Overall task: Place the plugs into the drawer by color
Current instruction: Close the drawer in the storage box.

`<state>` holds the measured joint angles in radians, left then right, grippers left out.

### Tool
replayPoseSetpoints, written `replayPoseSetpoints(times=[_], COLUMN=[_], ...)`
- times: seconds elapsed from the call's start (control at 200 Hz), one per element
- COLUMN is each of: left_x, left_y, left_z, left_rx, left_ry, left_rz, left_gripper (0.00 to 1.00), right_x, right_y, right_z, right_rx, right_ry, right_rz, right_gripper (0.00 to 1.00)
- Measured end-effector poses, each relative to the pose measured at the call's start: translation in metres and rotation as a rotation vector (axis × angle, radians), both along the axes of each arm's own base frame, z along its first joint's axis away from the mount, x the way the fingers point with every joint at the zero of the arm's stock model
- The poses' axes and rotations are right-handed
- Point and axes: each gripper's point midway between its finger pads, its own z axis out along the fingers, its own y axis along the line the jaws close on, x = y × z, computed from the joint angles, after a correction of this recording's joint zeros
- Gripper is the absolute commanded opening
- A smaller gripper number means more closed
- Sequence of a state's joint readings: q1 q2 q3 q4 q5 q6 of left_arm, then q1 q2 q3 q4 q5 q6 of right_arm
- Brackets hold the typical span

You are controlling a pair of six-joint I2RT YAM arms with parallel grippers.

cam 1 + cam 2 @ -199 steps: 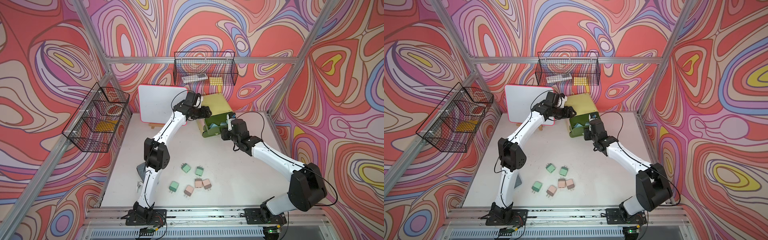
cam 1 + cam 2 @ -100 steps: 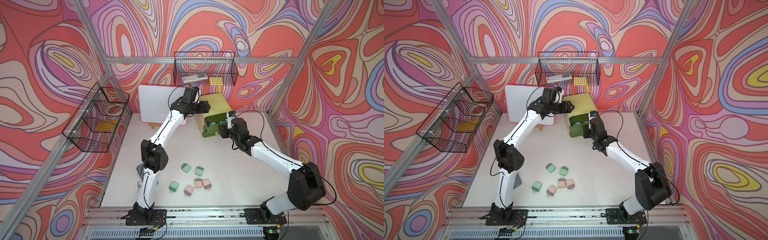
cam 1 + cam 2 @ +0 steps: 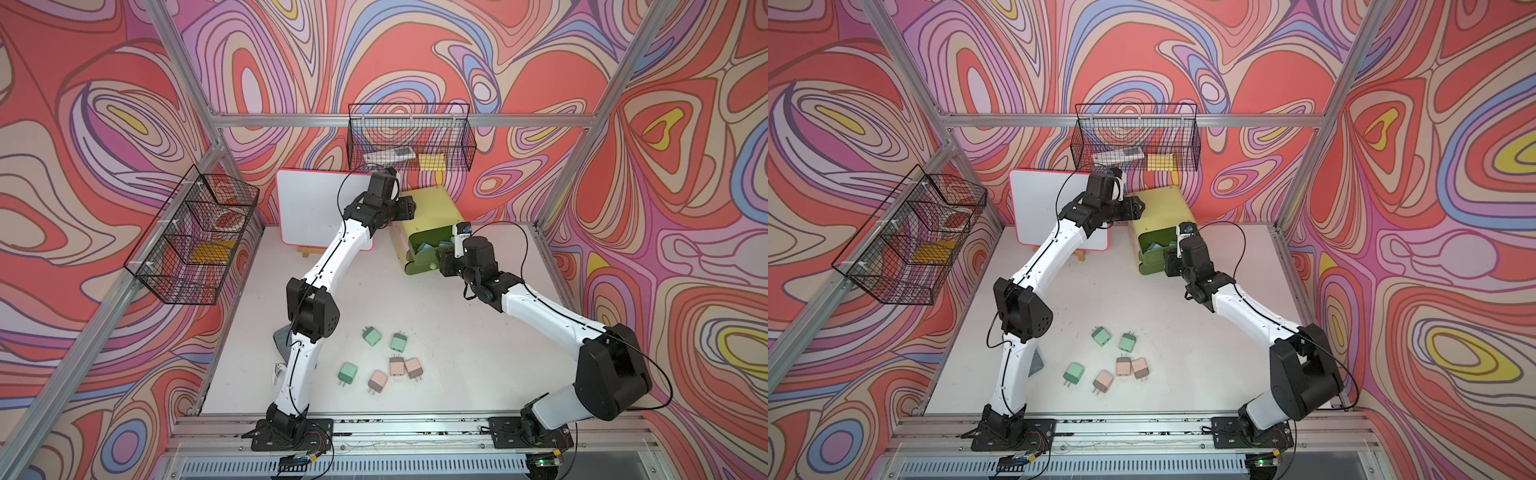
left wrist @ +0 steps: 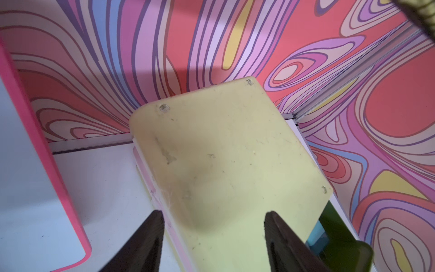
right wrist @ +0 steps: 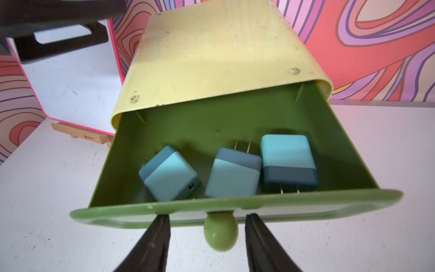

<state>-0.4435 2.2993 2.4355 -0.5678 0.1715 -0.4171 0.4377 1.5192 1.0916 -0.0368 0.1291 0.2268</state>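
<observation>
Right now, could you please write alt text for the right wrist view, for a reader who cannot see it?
Three light blue plugs lie inside the open olive-green drawer of a pale yellow-green chest on a white table. The right gripper, jaws open, straddles the drawer's ball knob without closing on it.

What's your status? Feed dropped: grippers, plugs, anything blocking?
Left gripper open over chest, empty. Right gripper open, straddling drawer knob. Three blue plugs inside; green plugs, pink plugs on table. Nothing seen blocking.
</observation>
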Motion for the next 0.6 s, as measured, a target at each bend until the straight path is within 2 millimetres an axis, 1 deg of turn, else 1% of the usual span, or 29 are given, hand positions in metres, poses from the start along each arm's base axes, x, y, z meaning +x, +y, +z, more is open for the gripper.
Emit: replayPoseSetpoints(times=[0.105,0.225,0.391,0.601], left_x=[0.003,0.006,0.007,0.008], left_y=[-0.001,-0.002,0.001,0.003], left_z=[-0.013,-0.024,-0.026,-0.026], left_rx=[0.012,0.019,0.024,0.023], left_ry=[0.017,0.034,0.033,0.037], left_rz=[0.001,0.0,0.0,0.001], left_gripper=[0.64,0.59,0.54,0.5], right_x=[0.0,0.0,0.002,0.006], right_y=[0.001,0.003,0.005,0.007], right_z=[-0.001,-0.002,-0.004,-0.008], right_rx=[0.003,0.007,0.012,0.013], right_ry=[0.001,0.003,0.001,0.0], right_rz=[0.006,0.013,0.018,0.018], right_gripper=[0.53,0.53,0.53,0.53])
